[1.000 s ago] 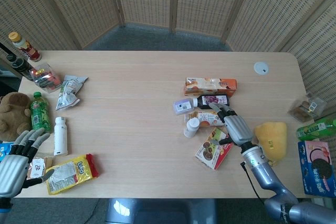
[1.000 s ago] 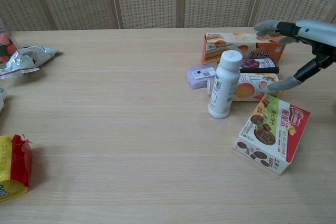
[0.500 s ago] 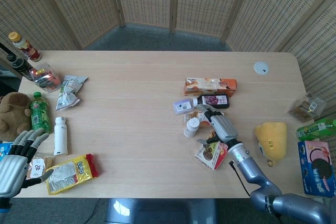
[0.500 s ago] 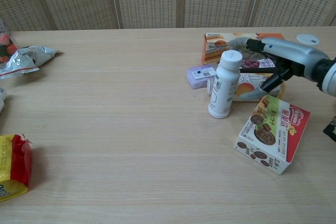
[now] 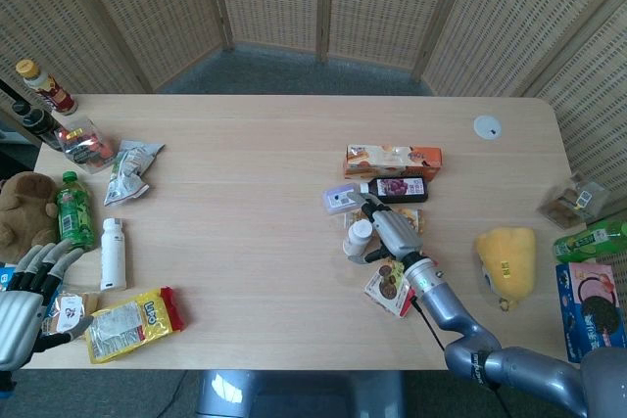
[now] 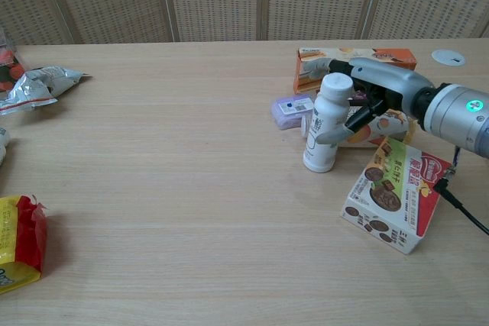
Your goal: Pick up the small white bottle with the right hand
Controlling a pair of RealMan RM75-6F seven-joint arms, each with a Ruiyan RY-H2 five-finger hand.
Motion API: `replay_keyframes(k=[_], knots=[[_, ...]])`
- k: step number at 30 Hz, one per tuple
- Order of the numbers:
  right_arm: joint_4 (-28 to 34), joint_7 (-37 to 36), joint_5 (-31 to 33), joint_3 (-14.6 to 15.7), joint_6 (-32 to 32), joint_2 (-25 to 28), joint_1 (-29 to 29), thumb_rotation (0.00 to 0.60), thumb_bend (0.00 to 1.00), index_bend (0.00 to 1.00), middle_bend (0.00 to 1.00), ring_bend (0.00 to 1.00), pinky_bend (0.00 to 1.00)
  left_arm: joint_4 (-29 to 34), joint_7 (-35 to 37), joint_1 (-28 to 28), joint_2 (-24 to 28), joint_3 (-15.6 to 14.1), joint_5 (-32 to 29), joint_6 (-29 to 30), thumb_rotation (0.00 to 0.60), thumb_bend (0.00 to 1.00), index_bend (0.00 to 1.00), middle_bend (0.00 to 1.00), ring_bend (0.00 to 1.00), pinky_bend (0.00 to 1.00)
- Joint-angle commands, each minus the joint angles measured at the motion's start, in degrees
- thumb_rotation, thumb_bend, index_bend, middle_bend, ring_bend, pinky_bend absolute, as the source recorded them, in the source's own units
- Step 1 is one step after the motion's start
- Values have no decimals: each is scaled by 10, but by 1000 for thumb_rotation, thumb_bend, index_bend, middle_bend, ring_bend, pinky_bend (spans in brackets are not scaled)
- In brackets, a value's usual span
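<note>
The small white bottle [image 5: 358, 238] [image 6: 327, 122] stands upright on the table among some boxes. My right hand [image 5: 392, 230] [image 6: 374, 93] is at its right side, fingers [image 6: 336, 62] curving behind the cap and thumb [image 6: 330, 137] reaching across the front of the body. The thumb tip looks to touch the bottle, but the hand is not closed around it. My left hand [image 5: 24, 301] hovers with fingers spread at the table's near left edge, holding nothing; the chest view does not show it.
An orange box [image 6: 355, 62], a purple packet [image 6: 293, 110] and a juice carton [image 6: 365, 127] crowd behind the bottle. A chocolate snack box [image 6: 396, 195] lies under my right forearm. A taller white bottle [image 5: 114, 254] and a yellow bag [image 5: 132, 322] lie far left.
My right hand has moved left from beside the snack box to the bottle, and its fingers now curve around it. The bottle and my left hand have stayed put.
</note>
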State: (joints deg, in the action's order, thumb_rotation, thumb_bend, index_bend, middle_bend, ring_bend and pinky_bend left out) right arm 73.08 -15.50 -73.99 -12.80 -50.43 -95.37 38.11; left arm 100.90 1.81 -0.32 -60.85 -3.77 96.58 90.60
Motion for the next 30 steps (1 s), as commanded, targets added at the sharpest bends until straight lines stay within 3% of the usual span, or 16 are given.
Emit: replay_keyframes(k=[1, 11, 16, 19, 30], knots=[[-13, -15, 3, -4, 7, -9, 6, 600, 19, 10, 221, 210, 393, -1, 2, 2, 0, -1, -1, 3, 600, 222, 119, 68, 0, 0], [-59, -54, 3, -9, 15, -39, 19, 600, 17, 254, 515, 504, 586, -2, 5, 7, 3, 0, -3, 8, 600, 222, 119, 68, 0, 0], [-72, -64, -1, -11, 14, -43, 23, 600, 25, 531, 789, 762, 776, -3, 6, 9, 3, 1, -6, 9, 600, 222, 118, 68, 0, 0], [-72, -63, -4, -10, 12, -40, 25, 600, 30, 610, 878, 843, 847, -4, 6, 9, 2, 1, -6, 8, 600, 223, 119, 68, 0, 0], [-21, -59, -19, -12, -17, -1, 18, 600, 42, 696, 980, 959, 937, -3, 4, 8, 0, 2, -5, 5, 600, 221, 118, 68, 0, 0]])
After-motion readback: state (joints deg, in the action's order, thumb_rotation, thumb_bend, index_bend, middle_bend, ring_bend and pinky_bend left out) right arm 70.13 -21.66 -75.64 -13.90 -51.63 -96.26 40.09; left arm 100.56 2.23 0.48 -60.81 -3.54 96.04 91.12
